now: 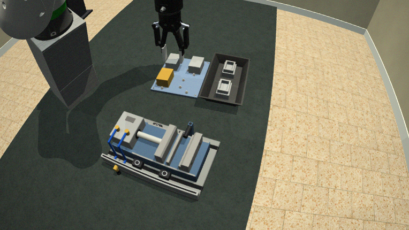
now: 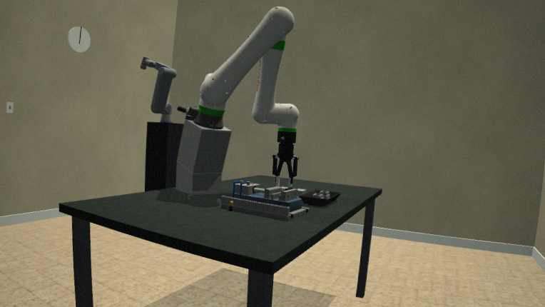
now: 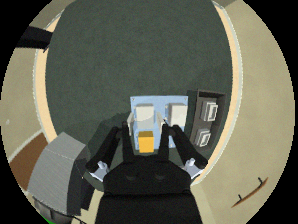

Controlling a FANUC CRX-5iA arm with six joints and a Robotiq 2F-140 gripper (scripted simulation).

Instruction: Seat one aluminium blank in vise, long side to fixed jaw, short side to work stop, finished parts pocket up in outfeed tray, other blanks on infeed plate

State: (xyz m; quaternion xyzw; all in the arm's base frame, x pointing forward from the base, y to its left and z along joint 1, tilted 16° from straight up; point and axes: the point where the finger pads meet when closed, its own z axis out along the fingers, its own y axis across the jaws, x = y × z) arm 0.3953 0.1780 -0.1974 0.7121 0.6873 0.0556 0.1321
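- While the top view lays out the whole cell, it also shows the claw [image 1: 172,54] half spread and gripping nothing, its fingertips [image 1: 163,53] on either side of the rear-left aluminium blank [image 1: 172,61]; whether they touch it I cannot tell.
- That blank sits flat on the infeed plate [image 1: 183,85] with a second aluminium blank [image 1: 196,64] beside it and a brass blank [image 1: 165,77] in front.
- The top view shows the two finished parts [image 1: 229,67] [image 1: 224,87] pocket up in the outfeed tray [image 1: 209,74].
- Only there does the vise [image 1: 160,148] show open, with no blank between its jaws, its work stop [image 1: 188,130] at the end nearer the plate and the fixed jaw [image 1: 191,150] away from the blue hoses [image 1: 113,141].
- The exterior view adds a wall clock [image 2: 79,39] and a second grey arm [image 2: 162,89].
- The wrist view shows the brass blank [image 3: 145,143] between the fingers' dark links.
- Ring marks [image 1: 137,163] on the vise's front rail are too small to read.
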